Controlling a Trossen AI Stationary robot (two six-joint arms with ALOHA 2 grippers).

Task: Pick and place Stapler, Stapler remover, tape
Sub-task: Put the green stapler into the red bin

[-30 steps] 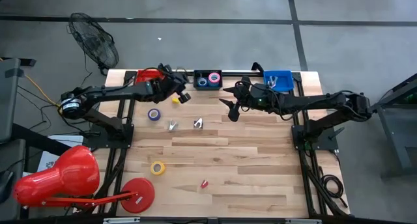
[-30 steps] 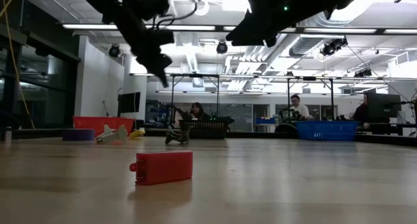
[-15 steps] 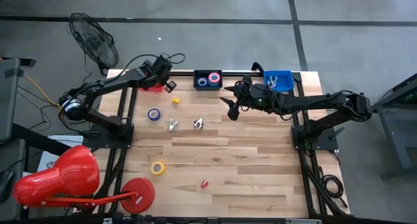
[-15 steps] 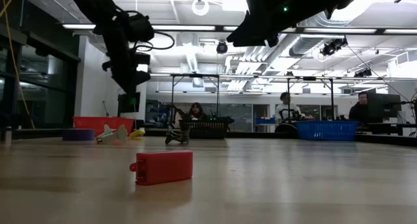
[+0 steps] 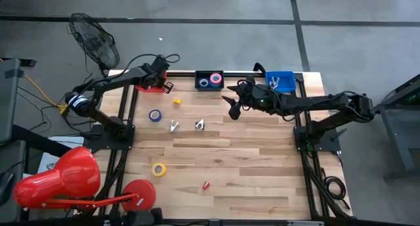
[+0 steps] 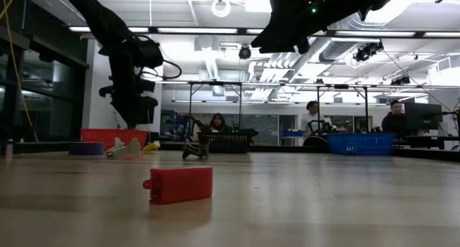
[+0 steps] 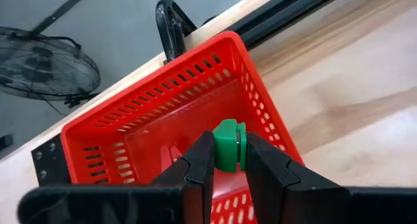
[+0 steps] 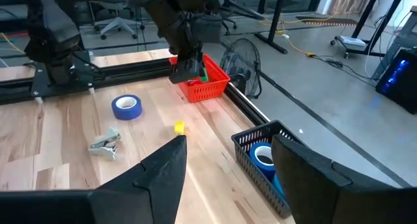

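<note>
— What moved?

— The left gripper (image 7: pixel 229 160). It went from beside the black bin (image 5: pixel 209 81) toward the table's (image 5: pixel 249 167) far left corner. Now it hangs over the red basket (image 7: pixel 153 123), holding a small green thing (image 7: pixel 229 144).

— Anything else?

— A person (image 6: pixel 310 120) in the room behind stepped sideways.

overhead camera looks straight down; low camera peers level across the table (image 6: pixel 302 204); left wrist camera sits close above the red basket (image 7: pixel 163 113), which right wrist's sees farther off.
</note>
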